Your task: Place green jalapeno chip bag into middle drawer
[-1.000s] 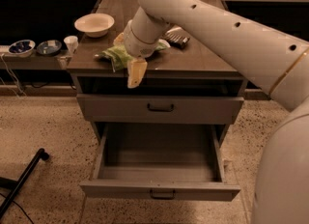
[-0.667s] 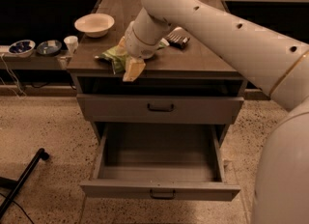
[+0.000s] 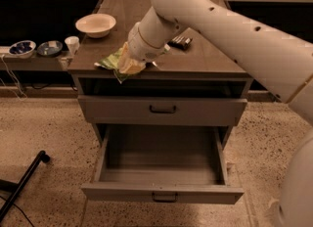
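Observation:
The green jalapeno chip bag (image 3: 110, 61) lies crinkled on the dark cabinet top (image 3: 205, 59), at its front left edge, one corner hanging slightly over. My gripper (image 3: 130, 65) comes down from the big white arm and sits right on the bag, covering part of it. The middle drawer (image 3: 161, 193) is pulled out wide below, and its grey inside is empty. It lies straight below and in front of the bag.
The top drawer front (image 3: 162, 109) is shut. A cream bowl (image 3: 96, 24) and a small dark ridged packet (image 3: 180, 41) sit on the cabinet top. A white cup (image 3: 72, 44) and two blue bowls (image 3: 22, 48) stand on a low shelf at left. A black stand leg (image 3: 22, 184) lies on the floor.
My gripper has started closing on the bag at the cabinet's front edge. The bag has shifted a little toward the edge.

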`<state>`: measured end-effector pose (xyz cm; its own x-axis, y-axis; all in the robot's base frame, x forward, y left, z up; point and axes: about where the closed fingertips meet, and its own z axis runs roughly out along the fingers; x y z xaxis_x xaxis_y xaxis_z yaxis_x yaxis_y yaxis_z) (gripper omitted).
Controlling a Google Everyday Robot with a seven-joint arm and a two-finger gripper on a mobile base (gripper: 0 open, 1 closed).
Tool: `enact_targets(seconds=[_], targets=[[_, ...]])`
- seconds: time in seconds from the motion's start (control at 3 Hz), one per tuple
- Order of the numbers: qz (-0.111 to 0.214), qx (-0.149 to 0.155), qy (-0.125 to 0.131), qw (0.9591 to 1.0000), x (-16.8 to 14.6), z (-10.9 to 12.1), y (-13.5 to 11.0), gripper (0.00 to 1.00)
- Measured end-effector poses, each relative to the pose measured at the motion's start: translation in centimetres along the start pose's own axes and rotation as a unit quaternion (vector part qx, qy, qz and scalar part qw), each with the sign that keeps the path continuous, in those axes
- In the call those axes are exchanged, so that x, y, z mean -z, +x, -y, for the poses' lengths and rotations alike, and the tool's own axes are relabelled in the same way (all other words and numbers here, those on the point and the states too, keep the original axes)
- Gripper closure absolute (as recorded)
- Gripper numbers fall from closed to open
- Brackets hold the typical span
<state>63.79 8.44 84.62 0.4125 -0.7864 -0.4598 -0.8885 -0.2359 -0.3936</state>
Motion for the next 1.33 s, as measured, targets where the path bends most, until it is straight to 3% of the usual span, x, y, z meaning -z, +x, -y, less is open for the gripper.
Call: enact_targets(seconds=[0.33,0.67,1.0,1.33], targets=[[0.044,0.005,0.017,0.9989,3.0,-0.5,-2.2,1.00],[0.073,-0.005,0.036,0.9967,7.4,-1.8,-2.3,1.00],[0.085,-0.024,0.047,0.9950,11.9,-4.1,-1.1,1.00],[0.073,-0.043,0.035,0.9958,15.2,-7.2,0.9,1.00]])
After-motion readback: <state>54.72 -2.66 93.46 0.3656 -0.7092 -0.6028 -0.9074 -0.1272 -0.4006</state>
